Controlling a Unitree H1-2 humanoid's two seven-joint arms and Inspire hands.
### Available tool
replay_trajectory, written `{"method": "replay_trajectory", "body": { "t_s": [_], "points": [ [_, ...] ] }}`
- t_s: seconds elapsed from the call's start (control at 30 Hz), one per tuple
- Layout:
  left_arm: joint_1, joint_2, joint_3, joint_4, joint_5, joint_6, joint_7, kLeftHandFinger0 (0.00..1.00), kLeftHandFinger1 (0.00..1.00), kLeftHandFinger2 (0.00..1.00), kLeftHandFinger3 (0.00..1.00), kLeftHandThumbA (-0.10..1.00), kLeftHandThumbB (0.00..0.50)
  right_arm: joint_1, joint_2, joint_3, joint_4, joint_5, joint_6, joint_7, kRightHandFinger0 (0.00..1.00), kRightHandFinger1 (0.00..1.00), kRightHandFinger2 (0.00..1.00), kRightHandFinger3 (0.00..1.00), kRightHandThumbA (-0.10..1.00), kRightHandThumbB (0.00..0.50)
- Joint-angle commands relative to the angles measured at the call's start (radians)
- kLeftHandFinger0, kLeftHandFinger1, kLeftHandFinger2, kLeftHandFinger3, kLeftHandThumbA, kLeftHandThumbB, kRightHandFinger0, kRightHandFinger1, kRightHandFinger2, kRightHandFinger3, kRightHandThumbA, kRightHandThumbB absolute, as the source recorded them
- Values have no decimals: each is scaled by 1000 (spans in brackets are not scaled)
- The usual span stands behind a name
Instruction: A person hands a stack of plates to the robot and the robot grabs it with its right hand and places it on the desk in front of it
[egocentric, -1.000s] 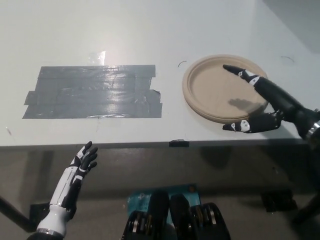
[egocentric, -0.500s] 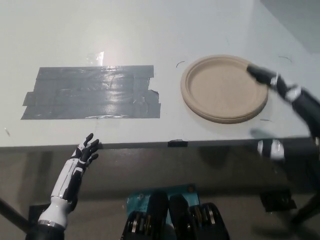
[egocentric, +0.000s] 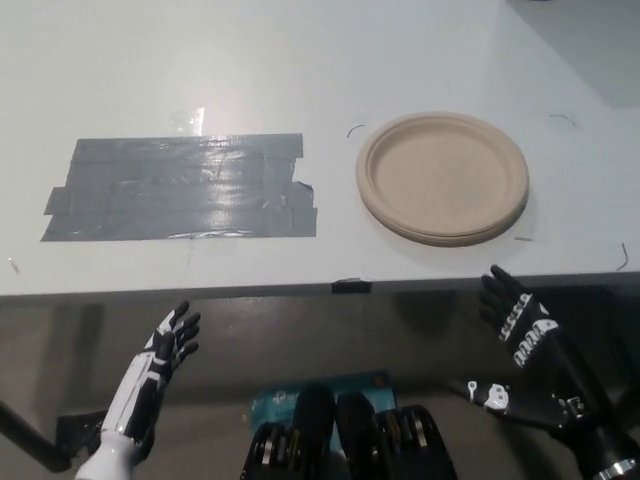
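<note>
A stack of tan plates (egocentric: 443, 176) lies flat on the white desk (egocentric: 300, 60), right of centre and close to the front edge, with nothing touching it. My black right hand (egocentric: 525, 350) hangs open below the desk's front edge at the lower right, fingers spread, well clear of the plates. My white left hand (egocentric: 160, 355) rests open below the desk edge at the lower left.
A patch of grey tape strips (egocentric: 180, 187) covers the desk left of the plates. A small black mark (egocentric: 350, 287) sits on the front edge. A blue item (egocentric: 300, 395) lies on the floor below.
My right hand has let go of the plates and drawn back off the desk, down below its front edge. The stack stays on the desk. My left hand has dropped slightly.
</note>
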Motion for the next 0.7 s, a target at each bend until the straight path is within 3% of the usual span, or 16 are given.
{"method": "replay_trajectory", "body": {
  "t_s": [0.0,0.23,0.4,0.67],
  "points": [
    [11,3,-2,-32,-9,-45,-14,1000,1000,1000,1000,974,235,-25,10,-13,38,-61,-40,-2,1000,1000,1000,1000,1000,37],
    [16,2,-3,-35,-1,-32,-9,1000,1000,1000,1000,961,254,-29,15,-24,68,-66,-49,9,1000,1000,1000,1000,1000,49],
    [16,4,-4,-41,1,-23,-9,1000,1000,1000,1000,958,253,-33,10,-18,66,-103,-38,9,1000,1000,1000,1000,1000,113],
    [11,4,-3,-37,3,-22,-8,1000,1000,1000,1000,956,255,-36,9,-16,51,-124,-18,13,1000,1000,1000,1000,1000,112]
  ]
}}
